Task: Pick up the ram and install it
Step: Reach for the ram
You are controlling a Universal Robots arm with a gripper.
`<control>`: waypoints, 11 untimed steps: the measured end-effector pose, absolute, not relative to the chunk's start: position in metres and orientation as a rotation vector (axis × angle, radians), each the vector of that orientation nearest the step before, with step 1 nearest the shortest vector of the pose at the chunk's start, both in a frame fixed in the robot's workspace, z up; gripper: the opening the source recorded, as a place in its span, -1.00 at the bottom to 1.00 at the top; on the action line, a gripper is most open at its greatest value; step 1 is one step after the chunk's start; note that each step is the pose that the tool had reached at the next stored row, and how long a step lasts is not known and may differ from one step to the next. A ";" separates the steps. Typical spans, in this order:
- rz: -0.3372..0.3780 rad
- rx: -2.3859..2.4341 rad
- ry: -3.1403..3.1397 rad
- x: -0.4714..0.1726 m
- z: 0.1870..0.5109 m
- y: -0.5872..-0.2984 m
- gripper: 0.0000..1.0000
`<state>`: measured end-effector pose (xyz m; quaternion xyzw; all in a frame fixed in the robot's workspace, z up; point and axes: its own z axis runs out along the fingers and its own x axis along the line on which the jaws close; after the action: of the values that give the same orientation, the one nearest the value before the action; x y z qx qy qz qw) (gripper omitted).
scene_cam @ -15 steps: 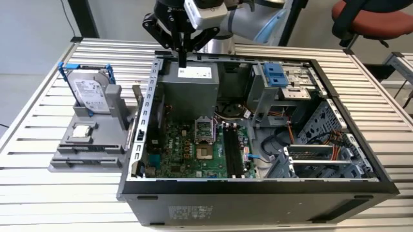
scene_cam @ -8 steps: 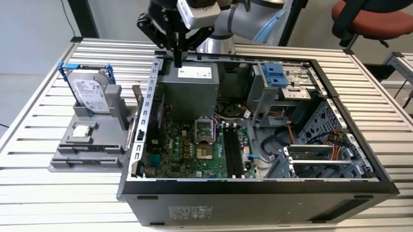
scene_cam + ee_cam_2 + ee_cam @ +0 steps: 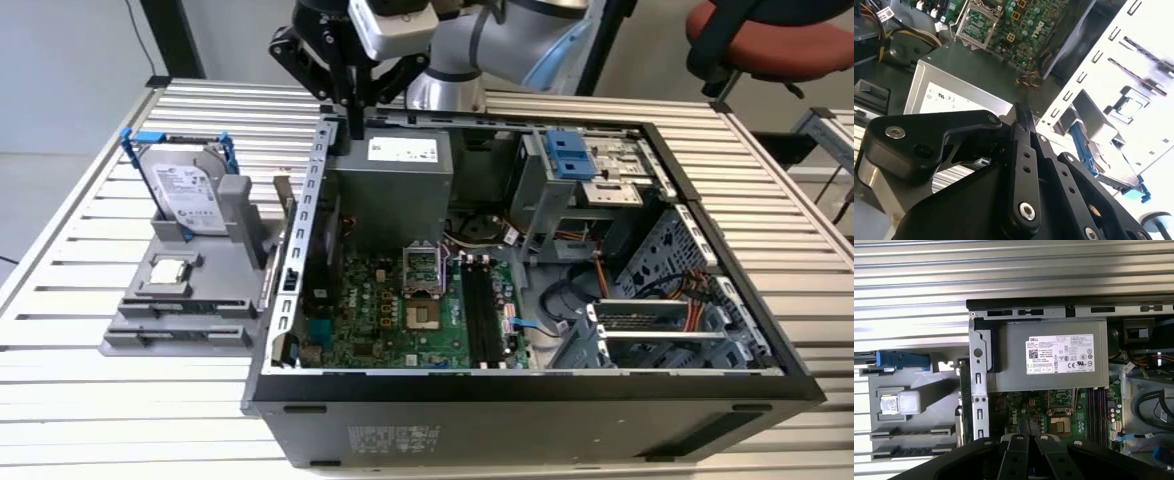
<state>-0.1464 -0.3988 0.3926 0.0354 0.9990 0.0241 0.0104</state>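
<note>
The ram (image 3: 283, 200) is a thin dark green stick standing on edge in the grey fixture (image 3: 174, 320), just outside the open computer case's wall. In the first wrist view the ram (image 3: 960, 400) shows edge-on as a narrow green strip. My gripper (image 3: 355, 125) hangs above the case's back corner, over the edge of the power supply (image 3: 394, 190), up and to the exterior view's right of the ram. Its black fingers (image 3: 1021, 130) are closed together with nothing between them. The motherboard's black slots (image 3: 474, 310) lie inside the case.
A silver hard drive in a blue frame (image 3: 187, 190) stands at the back of the fixture, with a small square chip (image 3: 170, 272) in front of it. Drive cages and cables (image 3: 601, 180) crowd the case's right side. A red chair (image 3: 787, 40) stands behind the slatted table (image 3: 80, 400).
</note>
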 end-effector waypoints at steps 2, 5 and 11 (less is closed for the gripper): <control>0.075 0.110 3.118 -0.149 0.393 -0.399 -1.00; 0.075 0.110 3.118 -0.153 0.393 -0.399 -1.00; 0.075 0.110 3.118 -0.164 0.393 -0.399 -1.00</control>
<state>-0.1635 -0.3988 0.3926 0.0354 0.9990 0.0240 0.0103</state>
